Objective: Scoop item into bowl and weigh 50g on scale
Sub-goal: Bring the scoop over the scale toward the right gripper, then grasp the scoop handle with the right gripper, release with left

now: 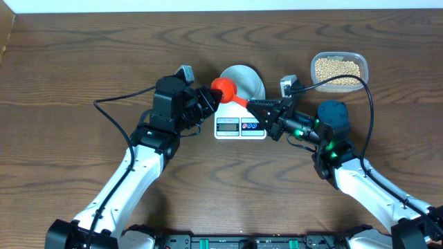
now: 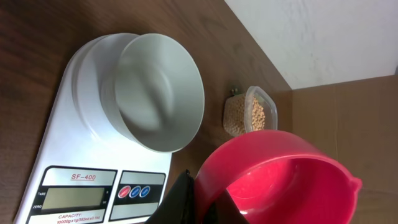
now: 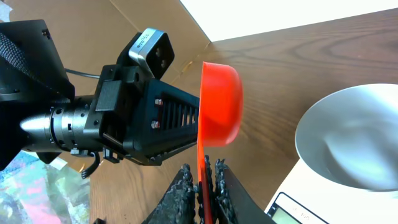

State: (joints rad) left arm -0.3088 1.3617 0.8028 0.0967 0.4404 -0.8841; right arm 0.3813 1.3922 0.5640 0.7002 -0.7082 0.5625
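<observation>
The pale bowl [image 1: 243, 81] stands empty on the white scale [image 1: 240, 127]. A red scoop [image 1: 223, 88] hangs just left of the bowl, its cup empty in the left wrist view [image 2: 283, 180]. My left gripper [image 1: 210, 99] is shut on the cup's rim [image 2: 202, 202]. My right gripper [image 1: 255, 106] is closing on the scoop's thin handle, which runs edge-on between its fingers [image 3: 206, 186]. The beans [image 1: 338, 68] lie in a clear tub [image 1: 361, 61] at the far right. The bowl [image 3: 354, 143] shows to the right of the scoop cup [image 3: 221, 102] in the right wrist view.
The left arm's wrist and camera [image 3: 124, 118] sit close behind the scoop in the right wrist view. Black cables [image 1: 118, 100] trail from both arms over the wooden table. A pale wall edge [image 2: 311, 37] runs behind the tub [image 2: 260, 115].
</observation>
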